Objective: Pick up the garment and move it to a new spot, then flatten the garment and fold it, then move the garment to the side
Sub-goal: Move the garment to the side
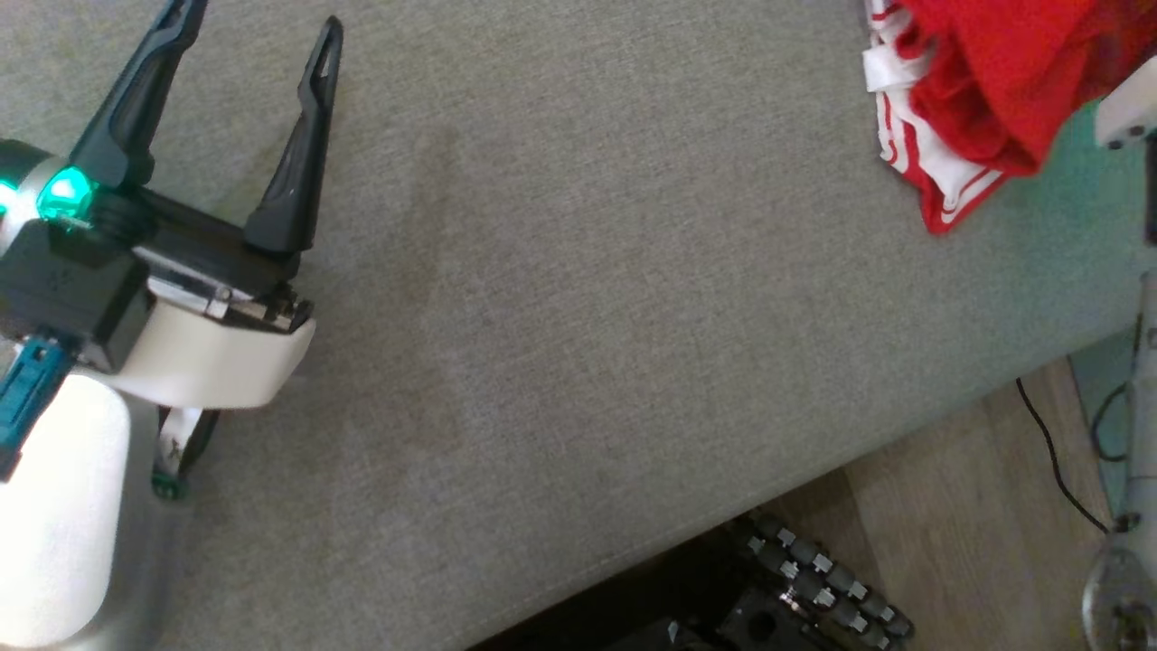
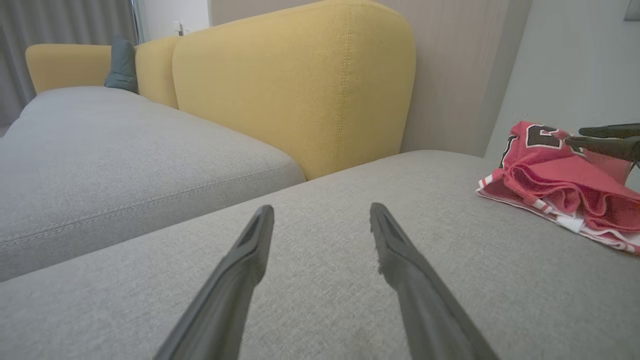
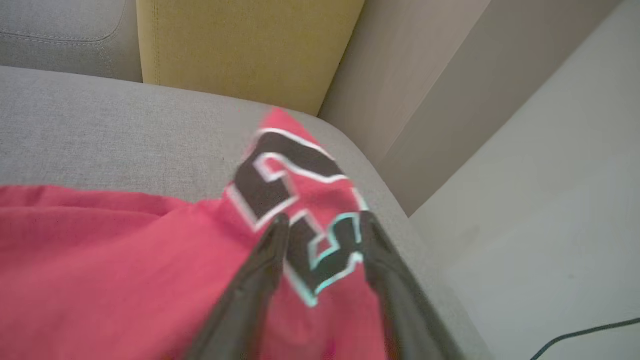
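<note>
Where head view crops garment, right wrist view shows numerals.

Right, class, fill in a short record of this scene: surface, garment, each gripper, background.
surface: grey sofa cushion
garment: red jersey, bunched in folds at the cushion's right end, black number facing up
left gripper: jaws wide apart over bare cushion, holding nothing
right gripper: jaws apart over the jersey's number
background: yellow backrest; wooden floor
</note>
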